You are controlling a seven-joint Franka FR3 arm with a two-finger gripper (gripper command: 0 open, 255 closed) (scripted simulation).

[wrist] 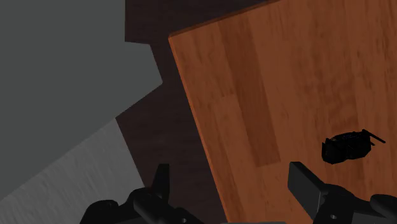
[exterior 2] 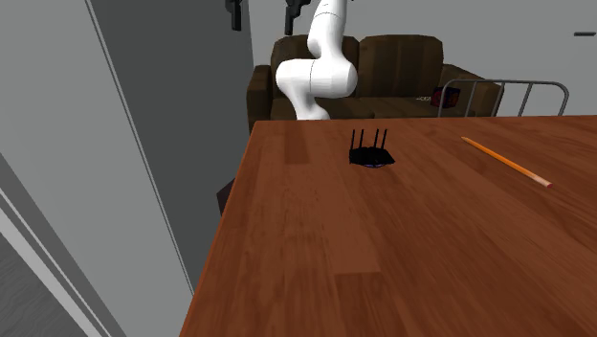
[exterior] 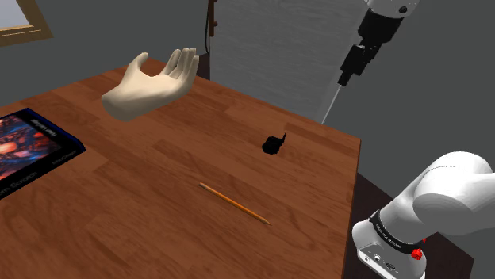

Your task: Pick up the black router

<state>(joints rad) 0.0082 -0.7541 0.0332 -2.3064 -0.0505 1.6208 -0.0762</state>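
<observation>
Wrist view puts the gripper (wrist: 230,173) above the table (wrist: 286,76) edge, jaws apart and empty, the router (wrist: 347,147) beyond one finger: approach step, I judge, needing centring over it, then descent.

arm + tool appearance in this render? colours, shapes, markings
Arm: glossy white rounded links with dark joints. Near the base there is a black band with pale lettering, too small to read, and small red marks beside it. Tool: all black, with two blocky, flat-faced fingers.
</observation>
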